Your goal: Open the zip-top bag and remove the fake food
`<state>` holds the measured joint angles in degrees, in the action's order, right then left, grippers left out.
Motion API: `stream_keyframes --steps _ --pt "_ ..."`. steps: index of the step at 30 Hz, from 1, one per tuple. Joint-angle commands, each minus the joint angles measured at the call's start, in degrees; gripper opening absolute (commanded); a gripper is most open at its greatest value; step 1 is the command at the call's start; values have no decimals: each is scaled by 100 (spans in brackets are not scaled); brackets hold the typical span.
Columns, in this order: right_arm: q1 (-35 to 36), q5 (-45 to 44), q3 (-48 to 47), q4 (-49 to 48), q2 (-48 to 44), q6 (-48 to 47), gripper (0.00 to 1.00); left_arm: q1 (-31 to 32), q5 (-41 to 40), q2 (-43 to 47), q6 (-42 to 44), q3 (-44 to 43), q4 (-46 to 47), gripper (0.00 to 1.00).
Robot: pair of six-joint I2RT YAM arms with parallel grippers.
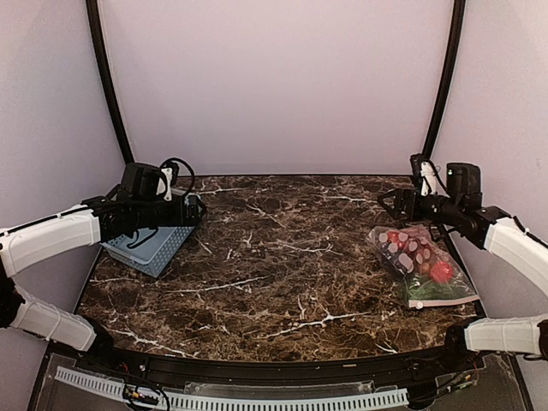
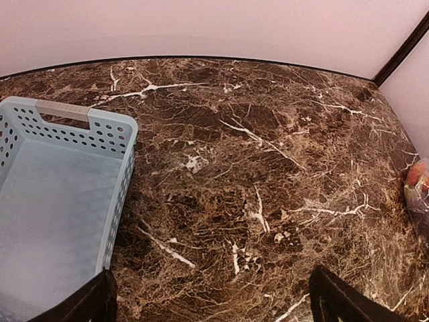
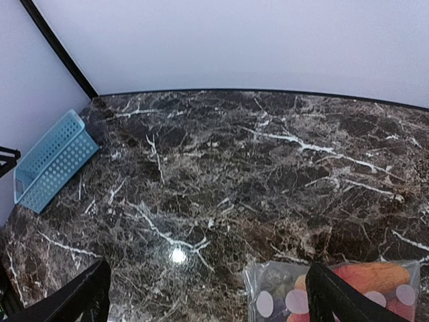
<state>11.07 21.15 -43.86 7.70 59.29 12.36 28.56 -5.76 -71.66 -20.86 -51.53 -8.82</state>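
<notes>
**Q:** What does the scene show?

**A:** Two robot arms reach over a dark marbled counter (image 1: 282, 257). The right pincer (image 3: 208, 298) is raised with its fingers spread wide and holds nothing. The left pincer (image 2: 214, 302) is likewise spread and empty-handed.

**Q:** Where is the zip-top bag?

**A:** The zip-top bag (image 1: 419, 261) lies flat on the counter, beneath the right pincer, which is not touching it. From the left pincer it is well apart, far off to that pincer's right. The fake food (image 1: 441, 271) is all inside, with red, orange and purplish pieces showing through the clear plastic.

**Q:** What sits by the left pincer?

**A:** A blue basket (image 2: 60, 194) sits on the counter, partly under the left pincer's left finger.

**Q:** Which step is in hand?

**A:** I judge it to be the very first, the approach to the bag, with no grasp made yet. The bag looks sealed, though its zip edge is too small to be sure. Next, the right pincer needs to settle onto one lip of the bag. The left pincer must cross over to take the opposite lip, so the two can pull the mouth apart.
</notes>
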Motion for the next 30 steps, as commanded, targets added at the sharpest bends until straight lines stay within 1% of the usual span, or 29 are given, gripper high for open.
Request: stream_keyframes --steps 1,5,8,13,19,21,24,27,30 --pt "363 -711 -448 1033 -6 -427 99 183 -267 2 281 38 -136 99" --pt "708 -1234 -610 1613 -56 -619 99 248 -202 -50 368 23 -113 99" --pt "823 -1528 -630 1894 -12 -640 99 282 -97 -150 354 25 -95 99" --pt "889 -1952 -675 2384 409 -704 97 353 -27 -258 349 86 20 99" --pt "920 -2080 -694 2376 808 -717 93 377 246 -283 217 183 224 99" --pt "927 -2407 -743 2420 1035 -725 92 378 297 -279 168 234 310 99" --pt "936 -2720 -843 2452 1261 -720 85 378 345 -293 135 277 371 99" --pt "940 -2943 -914 2410 1400 -730 72 377 387 -319 118 290 412 99" --pt "949 -3169 -1014 2484 1617 -788 62 382 379 -311 118 296 423 99"
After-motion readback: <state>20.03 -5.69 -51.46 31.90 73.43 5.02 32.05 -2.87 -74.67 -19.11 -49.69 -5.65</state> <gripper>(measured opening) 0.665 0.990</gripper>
